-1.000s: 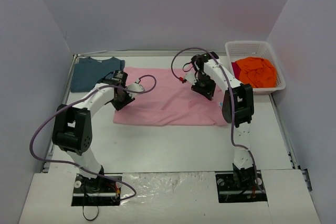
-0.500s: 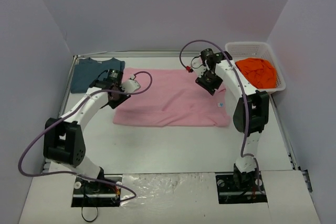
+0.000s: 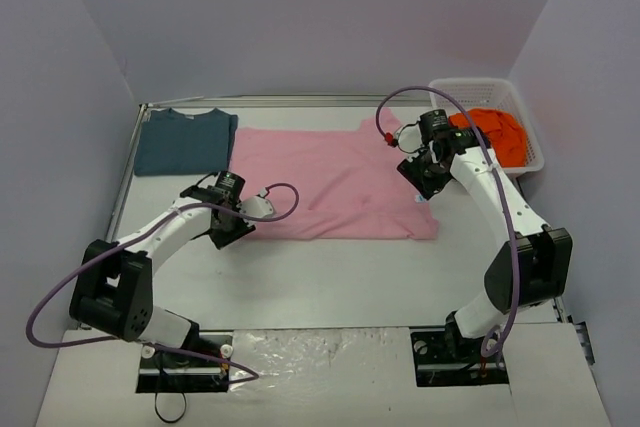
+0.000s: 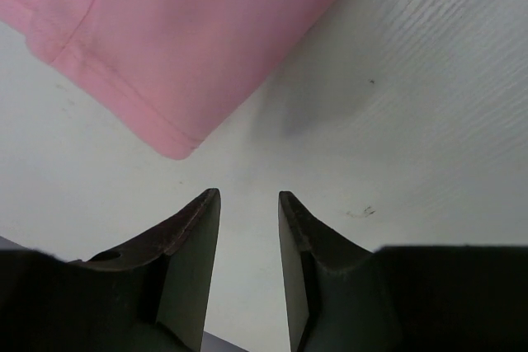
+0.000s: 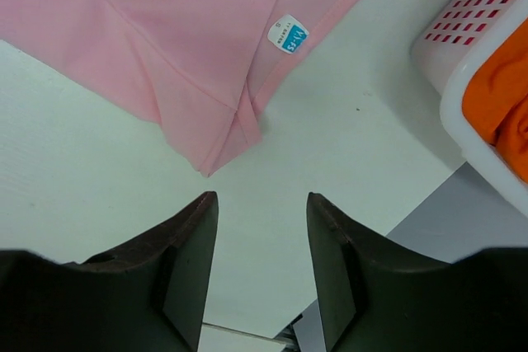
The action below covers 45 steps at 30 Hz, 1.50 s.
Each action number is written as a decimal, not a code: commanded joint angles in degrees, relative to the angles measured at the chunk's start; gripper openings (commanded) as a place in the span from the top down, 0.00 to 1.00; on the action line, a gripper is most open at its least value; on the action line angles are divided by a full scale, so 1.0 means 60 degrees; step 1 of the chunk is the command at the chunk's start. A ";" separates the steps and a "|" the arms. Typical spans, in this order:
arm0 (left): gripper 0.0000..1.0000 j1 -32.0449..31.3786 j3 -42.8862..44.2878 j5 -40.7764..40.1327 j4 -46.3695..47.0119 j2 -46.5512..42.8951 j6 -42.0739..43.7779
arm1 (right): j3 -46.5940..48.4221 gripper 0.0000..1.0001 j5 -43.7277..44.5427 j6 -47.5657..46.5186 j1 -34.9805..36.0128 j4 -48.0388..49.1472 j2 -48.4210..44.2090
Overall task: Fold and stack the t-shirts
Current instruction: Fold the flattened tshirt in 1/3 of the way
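Overhead and wrist views of the bench [image 3: 330, 277] during shirt folding. The pink shirt [image 3: 330, 182] lies flat across the middle, probably so that each arm can reach one end. The teal shirt [image 3: 185, 140] lies flat at the far left, its edge just beside the pink one, and the orange shirt [image 3: 495, 132] sits crumpled in the white basket [image 3: 480, 89] at the far right, apparently awaiting its turn. The left tool [image 4: 247, 197] hangs over bare bench just beside a rounded hem corner of the pink shirt, jaws narrowly apart and holding nothing. The right tool [image 5: 261, 197] hangs near the pointed corner by the printed label [image 5: 288, 33], jaws wider and also empty (both seem placed for a corner grasp). From above, the tools cover their own jaws; each wrist view shows only one corner; the label print is unreadable; how many layers the pink shirt has cannot be told
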 commanded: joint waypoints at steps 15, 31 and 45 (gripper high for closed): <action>0.66 -0.0480 -0.0841 -0.1666 0.2249 0.0382 -0.0073 | -0.1238 0.55 -0.0541 0.0655 -0.0158 0.0737 -0.0363; 0.65 -0.0539 -0.1237 -0.2104 0.3054 0.1084 0.0322 | -0.1589 0.51 -0.0439 0.0655 -0.0217 0.0723 -0.0303; 0.98 -0.0553 -0.0886 -0.1768 0.2820 0.1319 0.0030 | -0.2863 0.53 -0.0395 0.0186 -0.0231 0.0166 -0.0875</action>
